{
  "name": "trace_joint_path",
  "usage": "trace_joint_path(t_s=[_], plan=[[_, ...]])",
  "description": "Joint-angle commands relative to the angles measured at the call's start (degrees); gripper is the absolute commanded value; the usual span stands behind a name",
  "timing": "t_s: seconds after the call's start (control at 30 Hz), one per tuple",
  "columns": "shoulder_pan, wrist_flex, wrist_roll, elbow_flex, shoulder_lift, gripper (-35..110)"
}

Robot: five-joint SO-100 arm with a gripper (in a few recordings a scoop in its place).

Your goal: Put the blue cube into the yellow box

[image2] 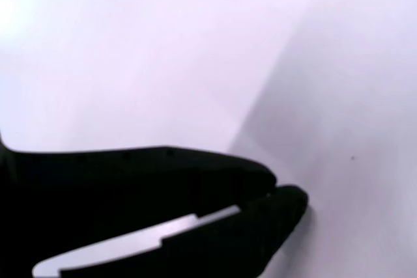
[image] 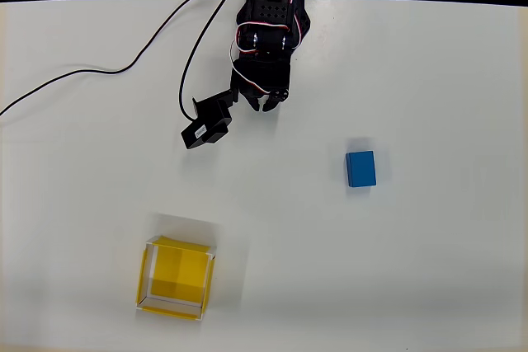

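The blue cube (image: 360, 168) lies on the white table (image: 429, 72), right of centre in the overhead view. The yellow box (image: 176, 278) stands open-topped near the front left, with nothing inside it. My black gripper (image: 268, 104) hangs near the back centre, well up and left of the cube and far from the box. In the wrist view the gripper (image2: 277, 190) has its two dark fingers meeting at the tips, shut on nothing, over bare white table.
A black cable (image: 124, 68) runs from the arm's base across the back left of the table. The wrist camera housing (image: 206, 125) sticks out left of the gripper. Open table lies between cube and box.
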Motion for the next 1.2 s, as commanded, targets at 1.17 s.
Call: trace_joint_path(t_s=[1.17], plan=[[-12.9,-6.3,14.2,-49.7,-39.4,37]])
